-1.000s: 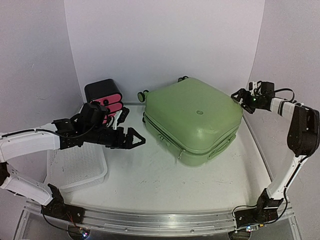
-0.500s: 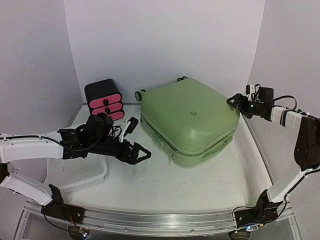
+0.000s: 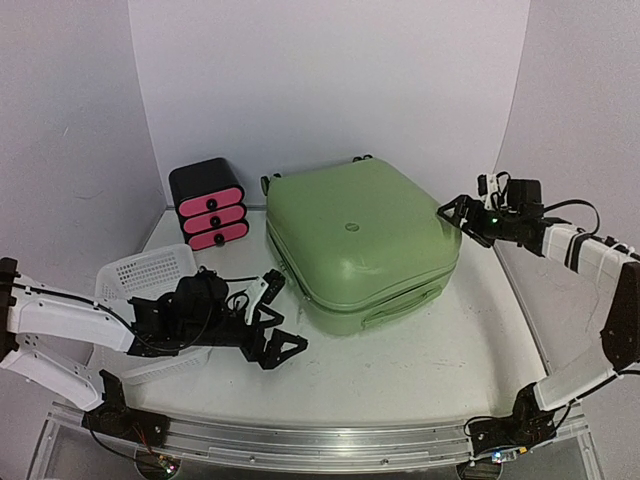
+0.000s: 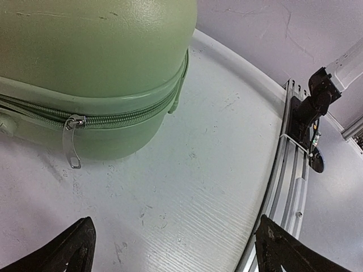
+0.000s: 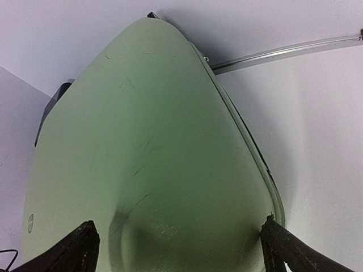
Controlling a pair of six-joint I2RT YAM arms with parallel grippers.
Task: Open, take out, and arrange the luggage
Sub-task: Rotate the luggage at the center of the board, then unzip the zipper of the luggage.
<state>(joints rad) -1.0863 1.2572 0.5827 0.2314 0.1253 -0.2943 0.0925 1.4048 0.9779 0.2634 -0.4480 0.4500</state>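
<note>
Top external: luggage (image 3: 355,240) beside right tool (image 3: 452,219)

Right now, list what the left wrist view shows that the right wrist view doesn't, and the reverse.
Only the left wrist view: the zipper pull hanging from the seam of the luggage, and the right arm's base on the rail at the table's edge. Only the right wrist view: the broad top shell with faint scratches, and a small round badge. Both: the green luggage, the white table, and an open hand at the bottom edge, the left hand and the right hand.
</note>
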